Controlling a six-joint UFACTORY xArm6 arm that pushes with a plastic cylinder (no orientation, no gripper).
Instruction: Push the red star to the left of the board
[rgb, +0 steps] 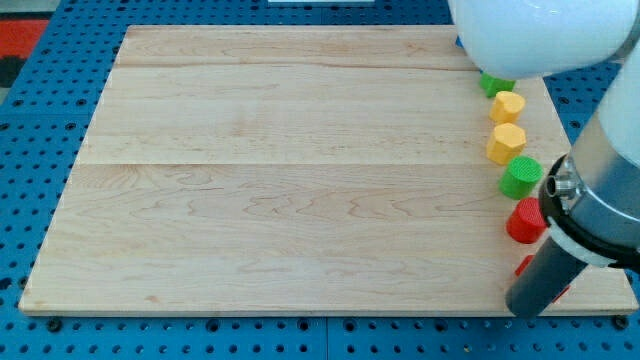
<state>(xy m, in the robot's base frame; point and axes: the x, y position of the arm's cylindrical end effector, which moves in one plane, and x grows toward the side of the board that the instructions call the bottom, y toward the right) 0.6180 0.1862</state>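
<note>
- Rod's tip (524, 306) rests at the lower right of the table (280, 190), just beside a red block (523, 266) the rod mostly hides; shape unclear
- There is no gripper, only the rod
- Up the right edge: another red block (525, 221), green cylinder (521, 177), two yellow blocks (506, 142), green block (494, 85)

A large, smooth white rounded housing (535, 35) fills the view's top right corner. Below it, a grey cylindrical segment (615, 150) leads into a silver metal collar with a black band (590, 215). From the collar a thick dark rod (548, 275) slants to my tip (522, 308), blunt and rounded.
</note>
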